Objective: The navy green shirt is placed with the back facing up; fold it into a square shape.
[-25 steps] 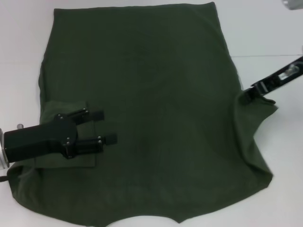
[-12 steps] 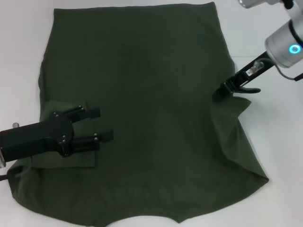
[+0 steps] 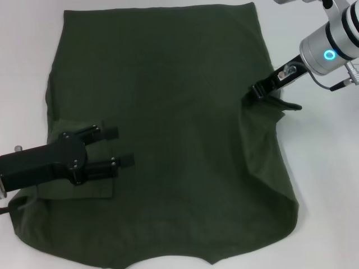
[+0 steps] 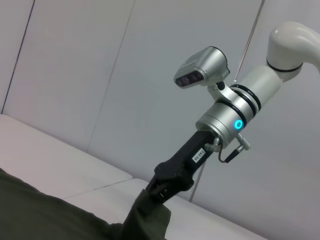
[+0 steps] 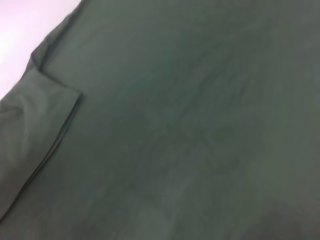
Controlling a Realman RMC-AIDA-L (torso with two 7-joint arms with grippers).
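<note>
The navy green shirt [image 3: 168, 112] lies spread on the white table, plain side up, hem at the far side. Its left sleeve [image 3: 90, 179] is folded inward onto the body. My left gripper [image 3: 122, 147] hovers over that folded sleeve, open, nothing between its fingers. My right gripper [image 3: 257, 91] is shut on the shirt's right sleeve and holds it lifted above the right side of the body, the cloth hanging in a drape below it. The left wrist view shows that right gripper [image 4: 165, 184] with the raised cloth [image 4: 145, 220]. Shirt cloth [image 5: 190, 130] fills the right wrist view.
Bare white table [image 3: 331, 168] shows right of the shirt and at the far left [image 3: 25, 67]. The shirt's near edge runs to the bottom of the head view. A pale wall [image 4: 100, 75] stands behind the table.
My right gripper has carried the right sleeve leftward over the shirt's body, pulling the right edge in. The left gripper drew back slightly to the left.
</note>
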